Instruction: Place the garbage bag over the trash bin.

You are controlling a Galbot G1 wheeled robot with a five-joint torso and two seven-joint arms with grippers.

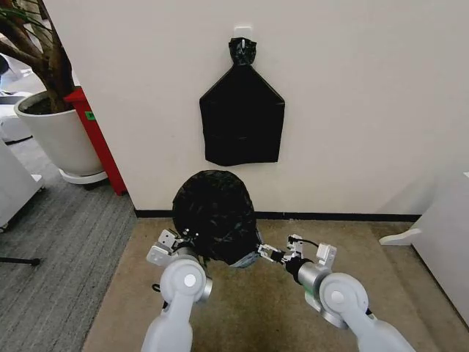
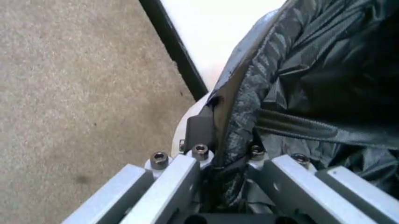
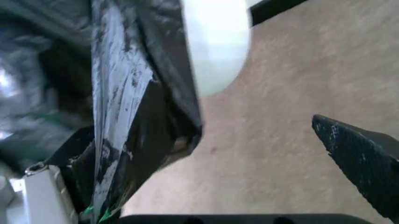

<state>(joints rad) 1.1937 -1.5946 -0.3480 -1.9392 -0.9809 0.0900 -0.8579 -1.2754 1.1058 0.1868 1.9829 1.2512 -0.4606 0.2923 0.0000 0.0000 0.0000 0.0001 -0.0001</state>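
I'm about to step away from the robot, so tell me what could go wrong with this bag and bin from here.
1. The left gripper pinches a thin fold of the garbage bag at the trash bin rim; pulling may tear it.
2. The right gripper has its jaws open, with the bag against only one side, so that edge could slip off the rim.
3. The light bin might tip if tugged unevenly.

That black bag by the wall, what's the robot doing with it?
The robot is fitting the garbage bag over the trash bin, which stands on the carpet against the wall. The left end effector pinches the bag's edge on one side. The right end effector is at the other side with its fingers apart, bag plastic lying against one of them. The bag lines the bin's inside and folds over its rim, and white bin wall peeks out underneath.
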